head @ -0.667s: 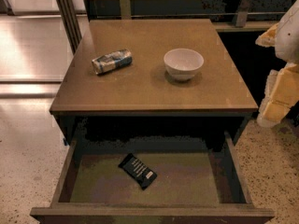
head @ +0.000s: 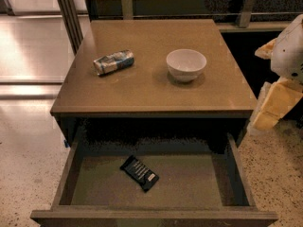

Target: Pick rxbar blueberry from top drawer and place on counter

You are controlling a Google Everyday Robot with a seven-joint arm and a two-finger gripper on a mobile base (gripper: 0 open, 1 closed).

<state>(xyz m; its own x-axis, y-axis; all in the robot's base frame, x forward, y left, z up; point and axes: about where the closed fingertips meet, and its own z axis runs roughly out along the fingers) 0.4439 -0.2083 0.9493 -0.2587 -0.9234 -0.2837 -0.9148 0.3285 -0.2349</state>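
Observation:
The rxbar blueberry (head: pixel 139 173), a flat dark bar with white lettering and a pale patch at one end, lies askew on the olive-brown floor of the open top drawer (head: pixel 189 178), left of centre. The counter (head: pixel 151 89) is the brown tabletop above the drawer. My gripper (head: pixel 273 107), white and pale yellow, hangs at the right edge of the view, beside the counter's right front corner and above the floor. It is well apart from the bar and holds nothing that I can see.
A silvery-blue can (head: pixel 113 62) lies on its side on the counter's left half. A white bowl (head: pixel 186 64) stands right of centre. A metal post (head: pixel 68 13) rises behind the counter's left corner. Speckled floor (head: pixel 28 164) lies on both sides of the drawer.
My gripper has sunk a little at the right edge. The bar, can, bowl and drawer have not moved.

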